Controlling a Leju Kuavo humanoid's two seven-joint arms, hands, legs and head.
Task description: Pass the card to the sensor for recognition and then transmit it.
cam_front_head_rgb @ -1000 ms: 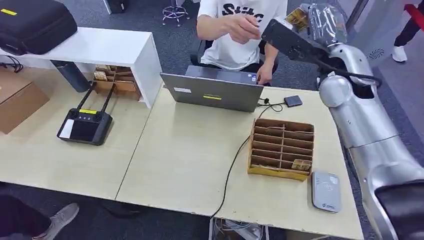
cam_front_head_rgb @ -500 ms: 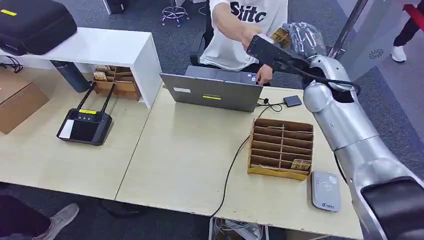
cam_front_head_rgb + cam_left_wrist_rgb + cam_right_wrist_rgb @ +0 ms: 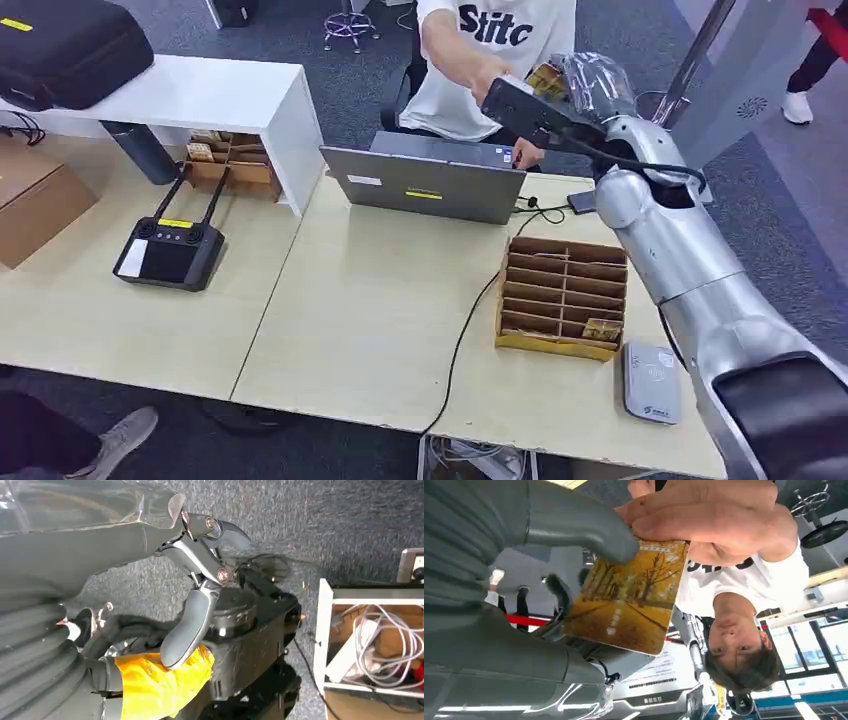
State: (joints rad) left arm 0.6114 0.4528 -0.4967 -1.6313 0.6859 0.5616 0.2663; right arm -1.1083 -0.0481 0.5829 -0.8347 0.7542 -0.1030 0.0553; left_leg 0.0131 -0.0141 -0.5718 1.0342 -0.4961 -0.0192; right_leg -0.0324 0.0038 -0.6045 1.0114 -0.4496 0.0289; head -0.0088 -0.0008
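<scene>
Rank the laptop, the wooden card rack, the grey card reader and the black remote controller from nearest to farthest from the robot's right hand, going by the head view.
From the right hand:
1. Laptop, just below the hand, in front of the person.
2. Wooden card rack, on the table's right side.
3. Grey card reader, at the near right corner.
4. Black remote controller, far on the left table.

Golden-yellow tree-lined card (image 3: 631, 597); grey sensor (image 3: 652, 381); tan table (image 3: 370, 300).
</scene>
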